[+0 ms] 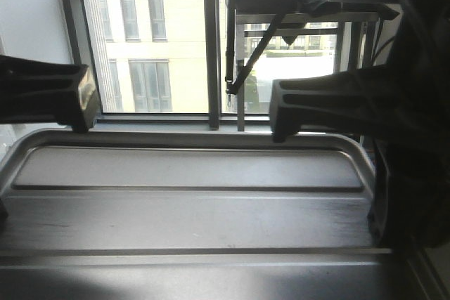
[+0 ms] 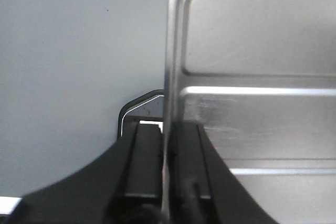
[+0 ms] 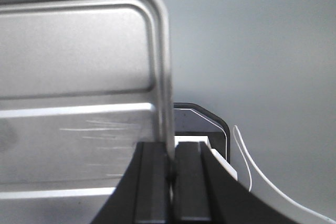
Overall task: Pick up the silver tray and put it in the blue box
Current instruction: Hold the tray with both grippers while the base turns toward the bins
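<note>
The silver tray [image 1: 190,209] fills the lower half of the front view, held close to the camera, its ridged floor and far rim showing. My left gripper [image 1: 79,107] is at its left end and my right gripper [image 1: 281,117] at its right end. In the left wrist view the left gripper [image 2: 167,129] is shut on the tray's [image 2: 252,51] left rim, which runs up between the pads. In the right wrist view the right gripper [image 3: 172,150] is shut on the tray's [image 3: 73,51] right rim. The blue box is out of view.
A window [image 1: 155,47] with a pale building outside stands straight ahead. A dark metal frame with a hanging strap [image 1: 295,12] is at the upper right. Below the tray lie a plain grey surface [image 2: 63,51], a dark rounded-corner part [image 3: 210,124] and a thin white cable [image 3: 247,161].
</note>
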Robot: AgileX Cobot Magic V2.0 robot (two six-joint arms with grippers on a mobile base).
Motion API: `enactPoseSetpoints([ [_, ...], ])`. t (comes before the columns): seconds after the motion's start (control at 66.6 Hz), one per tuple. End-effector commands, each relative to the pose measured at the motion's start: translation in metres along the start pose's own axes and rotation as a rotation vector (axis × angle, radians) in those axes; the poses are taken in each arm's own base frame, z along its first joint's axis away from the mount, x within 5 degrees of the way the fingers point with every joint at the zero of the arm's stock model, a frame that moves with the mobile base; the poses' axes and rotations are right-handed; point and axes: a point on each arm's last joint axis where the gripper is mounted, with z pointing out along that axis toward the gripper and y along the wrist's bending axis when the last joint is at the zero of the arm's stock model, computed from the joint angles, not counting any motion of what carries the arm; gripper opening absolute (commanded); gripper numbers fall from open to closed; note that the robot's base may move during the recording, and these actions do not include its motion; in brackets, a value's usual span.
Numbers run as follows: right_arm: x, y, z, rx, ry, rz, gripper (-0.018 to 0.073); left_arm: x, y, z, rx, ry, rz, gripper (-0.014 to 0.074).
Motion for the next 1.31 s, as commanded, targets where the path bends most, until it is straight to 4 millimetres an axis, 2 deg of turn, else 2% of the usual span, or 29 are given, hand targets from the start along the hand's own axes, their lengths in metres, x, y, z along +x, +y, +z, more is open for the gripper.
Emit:
enactPoseSetpoints([
  [0.0,-0.007,0.0031,-0.0127,-0.06,-0.056,-0.004,0.0053,-0.0045,-0.0021,-0.0127,0.055,-0.042,-0.007,-0.0006],
  [1.291,-0.007,0.0031,-0.0127,-0.06,-0.056,-0.004,0.0053,-0.0045,-0.0021,-0.0127,0.055,-0.042,-0.007,-0.0006],
])
